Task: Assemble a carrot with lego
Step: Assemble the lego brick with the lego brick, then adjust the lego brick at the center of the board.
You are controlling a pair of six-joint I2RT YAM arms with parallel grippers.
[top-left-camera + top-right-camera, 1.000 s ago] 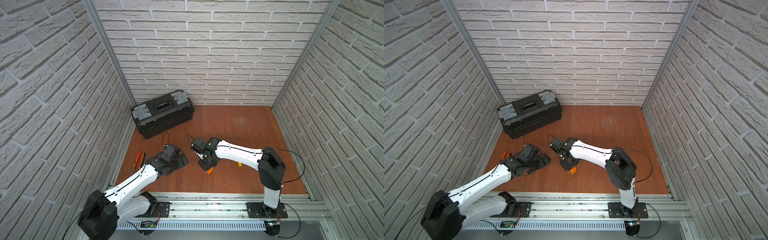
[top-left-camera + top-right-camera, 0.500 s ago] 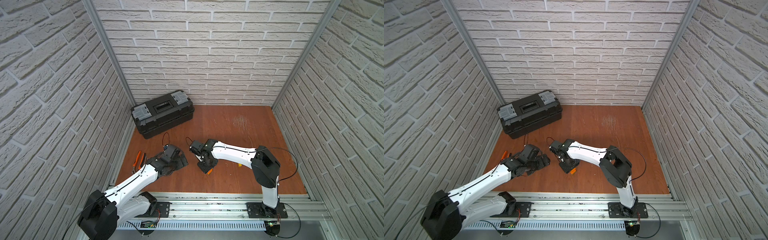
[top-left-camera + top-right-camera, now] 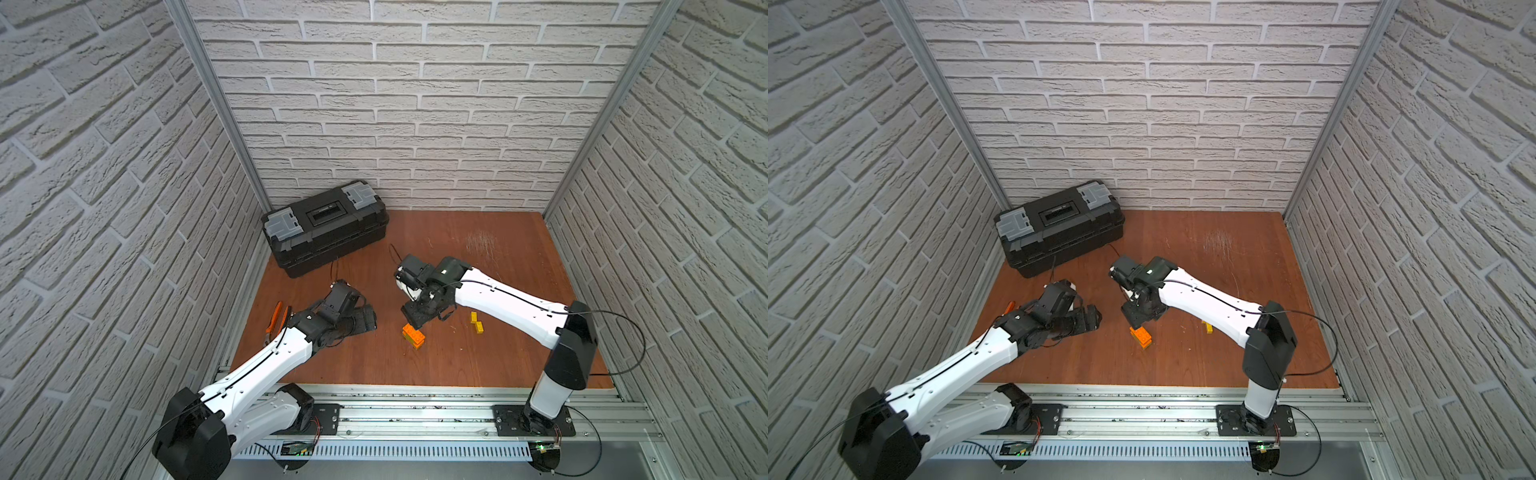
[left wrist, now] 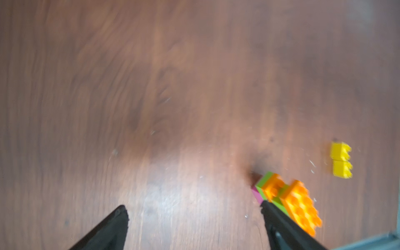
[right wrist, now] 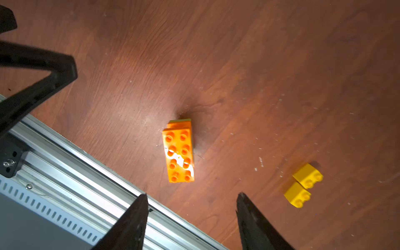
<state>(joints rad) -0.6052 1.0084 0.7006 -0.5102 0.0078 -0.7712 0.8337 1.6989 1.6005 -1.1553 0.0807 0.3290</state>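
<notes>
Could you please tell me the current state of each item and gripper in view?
Brick stack: joined, on the table, ungripped.
Yellow bricks: loose, side by side, unattached.
Toolbox: shut.
Pliers: lying on the table.
Left gripper: open, empty.
Right gripper: open, empty.

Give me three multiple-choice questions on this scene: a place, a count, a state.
1. Where is the toolbox?
A) back left corner
B) by the front rail
C) against the right wall

2. How many yellow bricks lie loose?
A) one
B) two
C) four

3. The right gripper is:
A) shut on a yellow brick
B) shut, empty
C) open, empty

1 A: it sits against the back wall, at the left.
2 B: a pair, side by side.
3 C: its fingers stand apart, nothing between.
</notes>
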